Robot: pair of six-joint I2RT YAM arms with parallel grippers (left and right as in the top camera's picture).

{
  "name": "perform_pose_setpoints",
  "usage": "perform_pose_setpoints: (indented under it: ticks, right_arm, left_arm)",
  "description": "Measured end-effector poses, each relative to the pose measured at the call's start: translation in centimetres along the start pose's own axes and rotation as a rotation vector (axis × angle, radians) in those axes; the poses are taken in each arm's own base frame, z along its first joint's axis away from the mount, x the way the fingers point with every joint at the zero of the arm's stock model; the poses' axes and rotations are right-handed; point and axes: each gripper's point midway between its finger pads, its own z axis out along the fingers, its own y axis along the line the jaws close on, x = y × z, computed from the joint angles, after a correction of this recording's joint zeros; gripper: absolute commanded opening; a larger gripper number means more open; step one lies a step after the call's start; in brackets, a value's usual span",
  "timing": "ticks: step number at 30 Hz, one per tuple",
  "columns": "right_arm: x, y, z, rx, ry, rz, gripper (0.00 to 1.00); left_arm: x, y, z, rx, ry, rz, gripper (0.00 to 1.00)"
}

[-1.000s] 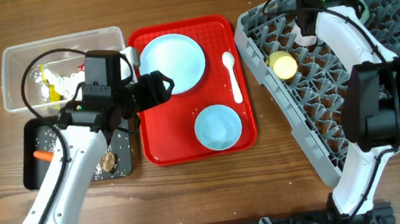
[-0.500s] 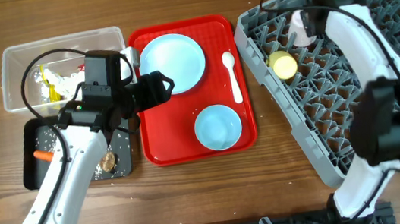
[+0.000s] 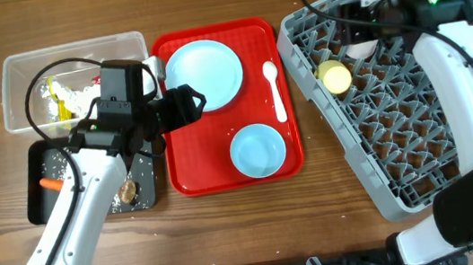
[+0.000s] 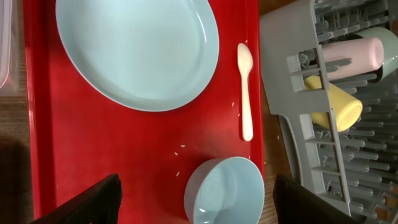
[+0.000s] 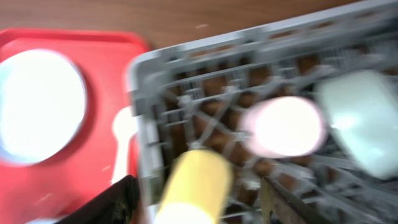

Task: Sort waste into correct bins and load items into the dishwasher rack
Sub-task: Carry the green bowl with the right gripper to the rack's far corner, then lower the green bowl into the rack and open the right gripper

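**Overhead.** The left gripper hangs over the left edge of the red tray, jaws spread wide and holding nothing. Just to its right lies the round light blue plate. Farther right is the white plastic spoon, and below and to the right is a light blue bowl. Behind its arm sits the clear bin, holding a yellow wrapper and white tissue. The black bin holds the orange carrot and a brown lump. The right gripper hovers over the top-left corner of the grey dishwasher rack. The pink cup lies just below it, and the yellow cup is below and to its left.

**Left wrist.** The two black fingers stand far apart at the bottom corners, and the bowl lies on the tray between and beneath them. The plate is ahead, with the spoon ahead and to the right. A few white grains are scattered on the red surface. Farther right, the yellow cup and the pink cup lie on their sides among the rack's pegs, beside a pale bowl.

**Right wrist.** The picture is blurred. The fingers are parted and grip nothing. The yellow cup lies in the rack between and below them. The pink cup is ahead and to the right, next to the pale bowl.
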Motion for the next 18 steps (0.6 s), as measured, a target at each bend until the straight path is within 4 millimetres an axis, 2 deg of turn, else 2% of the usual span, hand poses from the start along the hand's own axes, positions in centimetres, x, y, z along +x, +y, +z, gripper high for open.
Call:
perform_pose_setpoints:
  ticks: [5, 6, 8, 12, 16, 18]
  right_arm:
    - [1.0, 5.0, 2.1, -0.138, 0.062, -0.053, 0.52]
    - [1.2, 5.4, 2.5, -0.145, 0.071, -0.06, 0.52]
    - [2.2, 7.1, 4.3, -0.169, 0.121, -0.088, 0.52]
    - [4.0, 7.6, 7.3, -0.136, 0.202, -0.113, 0.53]
    - [5.5, 6.9, 10.0, -0.101, 0.266, -0.133, 0.52]
    - [5.9, 6.7, 11.0, -0.093, 0.285, -0.142, 0.4]
  left_arm:
    - [0.0, 0.0, 0.0, 0.0, 0.001, 0.0, 0.78]
    - [0.0, 0.0, 0.0, 0.0, 0.001, 0.0, 0.78]
    - [0.1, 0.1, 0.0, -0.002, 0.005, -0.002, 0.78]
    - [0.6, 0.3, 0.0, -0.012, 0.023, -0.01, 0.78]
    - [0.8, 0.4, 0.0, -0.017, 0.032, -0.014, 0.78]
    - [0.8, 0.4, 0.0, -0.017, 0.032, -0.014, 0.78]
